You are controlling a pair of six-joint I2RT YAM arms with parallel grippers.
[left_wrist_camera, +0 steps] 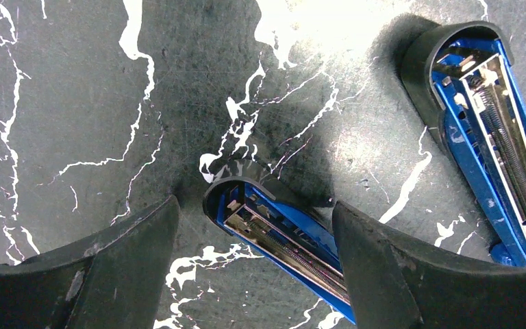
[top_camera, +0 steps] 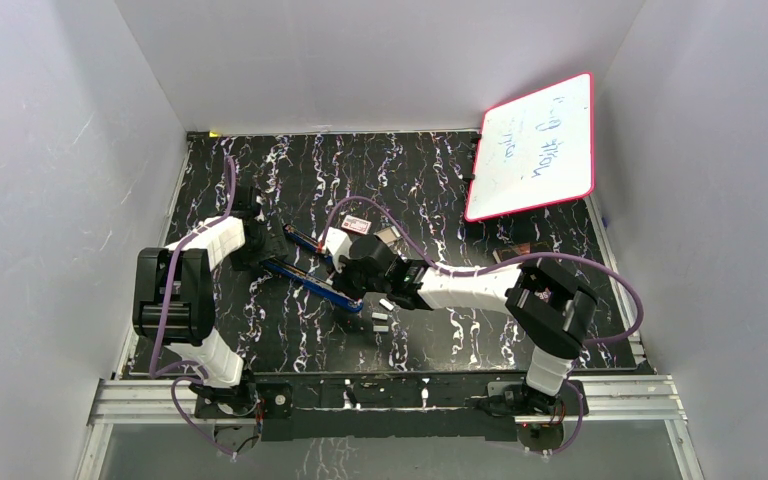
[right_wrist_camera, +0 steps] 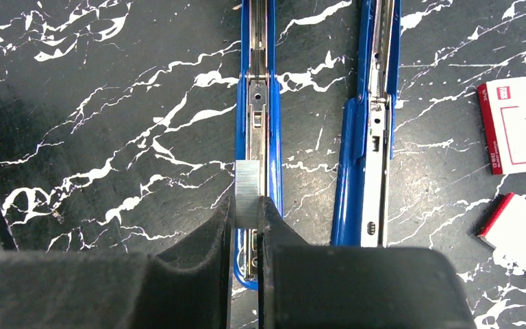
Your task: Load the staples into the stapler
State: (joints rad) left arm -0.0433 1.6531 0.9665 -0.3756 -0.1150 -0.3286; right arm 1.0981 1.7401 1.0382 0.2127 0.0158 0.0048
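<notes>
Two staplers [right_wrist_camera: 253, 103], one whiteboard [top_camera: 532, 150]

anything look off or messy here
Somewhat. Short silvery staple strips lie loose on the black marbled table beside the right arm. The grey staple strip held in the right gripper sits off-centre over the open blue stapler's metal channel, so it looks slightly misaligned.

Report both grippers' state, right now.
Left gripper: open, jaws either side of the blue stapler at its end.
Right gripper: shut on a strip of staples.
</notes>
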